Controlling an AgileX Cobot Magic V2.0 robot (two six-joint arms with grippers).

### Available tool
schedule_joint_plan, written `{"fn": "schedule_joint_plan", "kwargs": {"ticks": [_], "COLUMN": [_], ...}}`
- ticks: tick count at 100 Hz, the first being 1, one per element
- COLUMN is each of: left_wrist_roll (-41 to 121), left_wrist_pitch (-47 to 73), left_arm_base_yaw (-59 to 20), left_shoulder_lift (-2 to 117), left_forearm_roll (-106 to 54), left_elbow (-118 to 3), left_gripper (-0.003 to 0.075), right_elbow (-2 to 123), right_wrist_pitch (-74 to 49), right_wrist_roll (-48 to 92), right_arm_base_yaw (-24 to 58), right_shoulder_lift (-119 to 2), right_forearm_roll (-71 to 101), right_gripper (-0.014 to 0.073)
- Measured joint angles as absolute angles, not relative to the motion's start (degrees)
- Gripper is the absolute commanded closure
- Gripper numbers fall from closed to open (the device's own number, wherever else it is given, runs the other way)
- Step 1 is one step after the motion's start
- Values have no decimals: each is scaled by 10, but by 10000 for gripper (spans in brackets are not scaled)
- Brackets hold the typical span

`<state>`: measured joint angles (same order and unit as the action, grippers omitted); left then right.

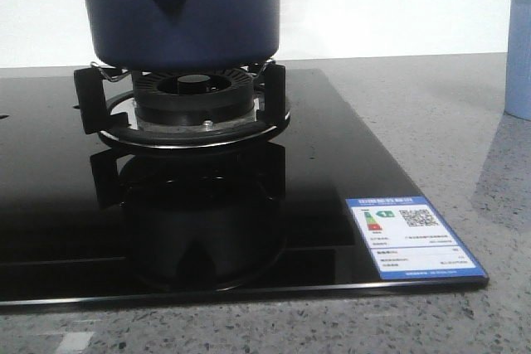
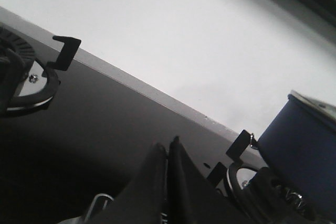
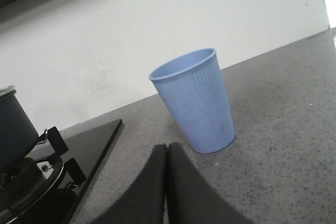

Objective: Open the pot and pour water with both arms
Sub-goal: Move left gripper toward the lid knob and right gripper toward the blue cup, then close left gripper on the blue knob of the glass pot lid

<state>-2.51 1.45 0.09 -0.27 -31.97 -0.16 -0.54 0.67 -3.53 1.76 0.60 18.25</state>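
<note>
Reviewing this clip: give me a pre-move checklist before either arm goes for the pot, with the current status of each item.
1. Pot seated on the burner supports: ok, it sits level in the front view.
2. Lid on or off: cannot tell; the pot's top is cut off in the front view and only a sliver of rim shows in the wrist views.
3. Left gripper free: ok, fingers closed together and holding nothing, above the black cooktop.
4. Right gripper free: ok, fingers closed and holding nothing.
5. Cup ready to receive: ok, upright on the grey counter, apart from the cooktop.
6. Water in the pot: cannot tell.
</note>
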Motion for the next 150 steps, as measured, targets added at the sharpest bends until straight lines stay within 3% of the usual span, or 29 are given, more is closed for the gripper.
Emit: {"fn": "schedule_joint_plan", "kwargs": {"ticks": [27,51,83,89,95,105,114,119,124,129,150], "left_wrist_roll": [14,172,242,245,245,245,245,245,245,245,245], "left_wrist_pitch": [82,235,273,265,250,224,194,177,159,141,40], "left_arm_base_yaw": [1,-1,-101,-119,-134,-166,-193,-212,-229,-247,-321], "left_shoulder_lift": [8,129,257,276,293,321,342,357,370,384,457], "left_forearm_roll": [-306,-287,-290,-294,-298,-302,-306,-307,-308,-309,-313], "left_elbow": [-104,-286,-375,-377,-377,-377,-377,-377,-377,-377,-379], "left_gripper": [741,741,738,716,645,438,236,178,169,181,239], "right_elbow": [76,220,312,316,318,319,319,319,319,319,319], "right_wrist_pitch": [-88,-191,-219,-220,-221,-221,-221,-221,-221,-221,-221], "right_wrist_roll": [-35,-29,24,24,26,26,26,26,26,26,27], "right_arm_base_yaw": [18,18,87,97,103,106,106,106,106,106,106], "right_shoulder_lift": [-4,-139,-295,-305,-310,-313,-313,-313,-313,-313,-313], "right_forearm_roll": [151,76,68,68,68,68,68,68,68,68,68], "right_gripper": [643,643,643,642,630,529,351,236,126,71,57]}}
